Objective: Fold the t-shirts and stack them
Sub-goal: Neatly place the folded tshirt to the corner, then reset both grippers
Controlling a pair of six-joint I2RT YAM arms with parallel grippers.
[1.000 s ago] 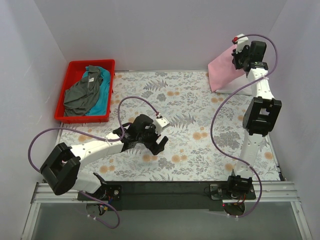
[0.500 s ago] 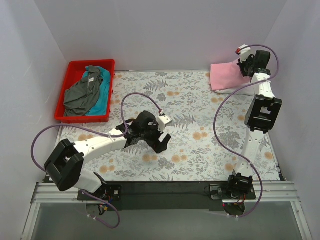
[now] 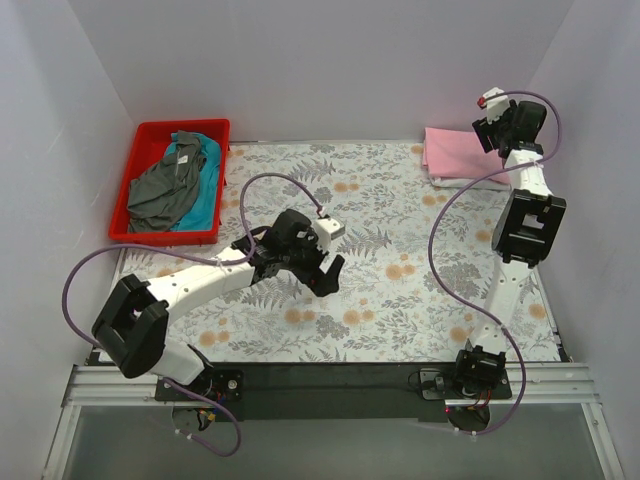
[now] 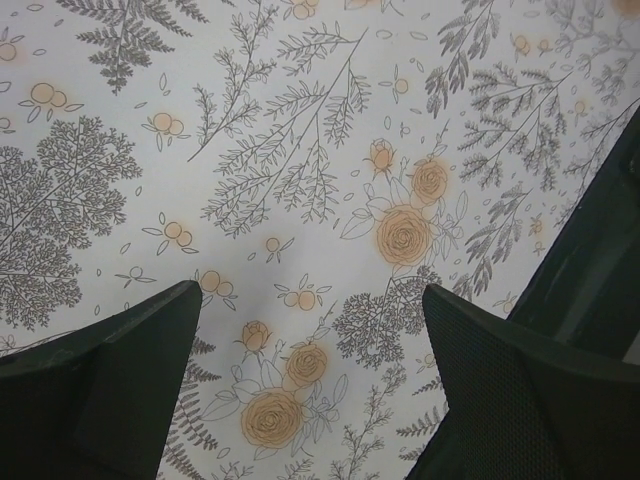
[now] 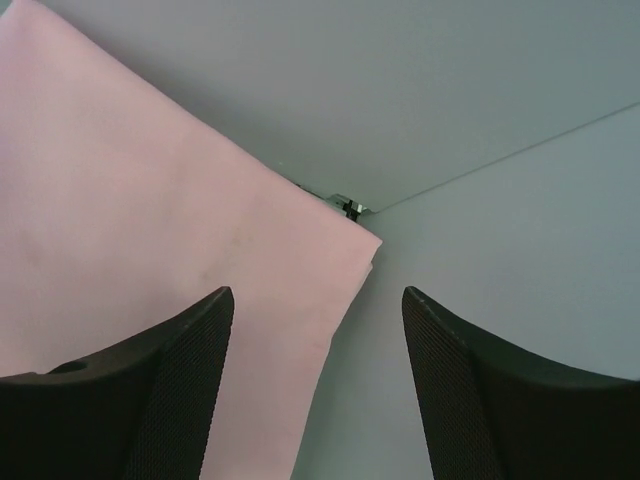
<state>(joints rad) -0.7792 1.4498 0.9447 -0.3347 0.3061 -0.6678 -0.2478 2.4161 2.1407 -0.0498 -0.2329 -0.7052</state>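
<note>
A folded light pink t-shirt (image 3: 452, 153) lies flat in the far right corner, with a thin white cloth edge (image 3: 452, 182) showing under it. My right gripper (image 3: 482, 128) hovers just over its right end, open and holding nothing. In the right wrist view the pink t-shirt (image 5: 150, 200) sits below and left of the spread right gripper (image 5: 317, 292). A dark grey t-shirt (image 3: 162, 185) and a teal one (image 3: 205, 195) lie crumpled in the red bin (image 3: 150, 132). Over the middle of the tablecloth, my left gripper (image 3: 330, 277) (image 4: 310, 288) is open and empty.
The floral tablecloth (image 3: 400, 300) covers the table. The red bin stands at the far left against the left wall. White walls close in the back and both sides; the pink t-shirt lies right at the back wall's corner (image 5: 350, 207).
The right gripper lowered the pink t-shirt flat onto the corner pile and opened, letting it go. The left arm swung a little to the right over the tablecloth.
</note>
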